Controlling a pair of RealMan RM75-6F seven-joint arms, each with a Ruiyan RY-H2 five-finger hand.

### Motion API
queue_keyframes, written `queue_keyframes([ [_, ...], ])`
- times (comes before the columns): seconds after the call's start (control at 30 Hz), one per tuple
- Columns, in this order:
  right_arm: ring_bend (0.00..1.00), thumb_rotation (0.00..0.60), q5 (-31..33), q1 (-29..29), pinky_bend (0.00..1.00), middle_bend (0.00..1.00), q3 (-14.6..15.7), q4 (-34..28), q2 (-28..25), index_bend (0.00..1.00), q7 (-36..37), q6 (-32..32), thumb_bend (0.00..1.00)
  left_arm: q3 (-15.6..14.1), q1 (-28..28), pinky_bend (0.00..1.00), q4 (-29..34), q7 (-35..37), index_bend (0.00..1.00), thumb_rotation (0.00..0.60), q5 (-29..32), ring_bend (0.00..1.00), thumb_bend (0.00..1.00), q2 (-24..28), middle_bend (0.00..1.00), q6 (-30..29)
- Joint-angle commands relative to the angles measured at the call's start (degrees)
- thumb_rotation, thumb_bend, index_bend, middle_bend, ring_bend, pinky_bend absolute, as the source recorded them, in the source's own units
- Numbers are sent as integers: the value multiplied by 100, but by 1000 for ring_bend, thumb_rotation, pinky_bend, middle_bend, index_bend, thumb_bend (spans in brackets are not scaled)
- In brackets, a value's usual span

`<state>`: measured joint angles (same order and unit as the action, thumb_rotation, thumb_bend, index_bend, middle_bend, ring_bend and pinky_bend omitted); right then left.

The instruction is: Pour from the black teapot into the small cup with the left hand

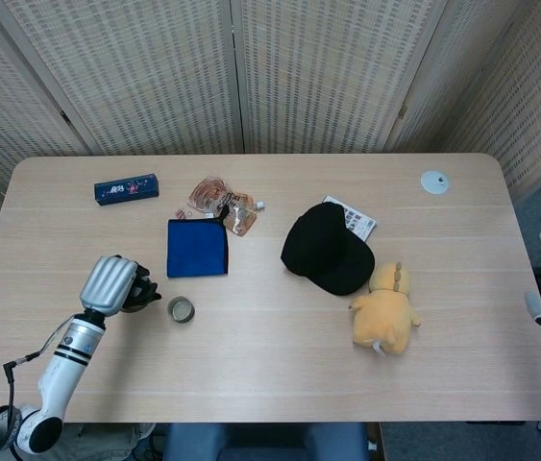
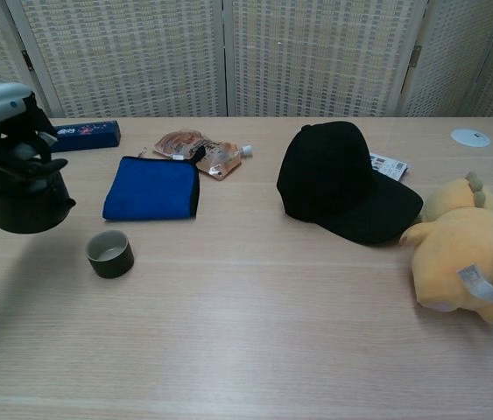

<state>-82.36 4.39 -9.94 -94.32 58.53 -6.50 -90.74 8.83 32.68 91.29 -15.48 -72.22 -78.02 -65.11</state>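
black teapot [image 2: 24, 199], plain in chest view, hangs gripped by left hand [image 1: 110, 283], which hides it overhead.

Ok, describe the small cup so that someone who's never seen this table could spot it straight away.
Start at the blue cloth on the left half of the table. Just in front of its near left corner stands the small cup, below and right of the black teapot held in the left hand. It is the only small round open-topped vessel, dark outside and pale inside.

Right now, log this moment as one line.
left robot hand: holds black teapot aloft | small cup: on table, right of teapot | pour: not begun
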Motion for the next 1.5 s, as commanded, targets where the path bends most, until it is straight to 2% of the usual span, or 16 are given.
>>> queue_keyframes([
  [0.03,84,600,2,-11,71,209,6,5,-3,141,10,-10,269,-21,18,567,32,-52,916,556,-23,932,399,-34,1000,7],
  [0.47,84,600,21,-77,71,209,25,49,0,141,69,-67,270,-119,137,567,-142,-549,916,569,-249,932,399,-372,1000,-75],
  [1.5,84,600,26,-92,71,209,37,72,52,141,42,-58,270,-374,177,567,-790,-1043,916,580,-1002,933,399,-848,1000,-371],
])
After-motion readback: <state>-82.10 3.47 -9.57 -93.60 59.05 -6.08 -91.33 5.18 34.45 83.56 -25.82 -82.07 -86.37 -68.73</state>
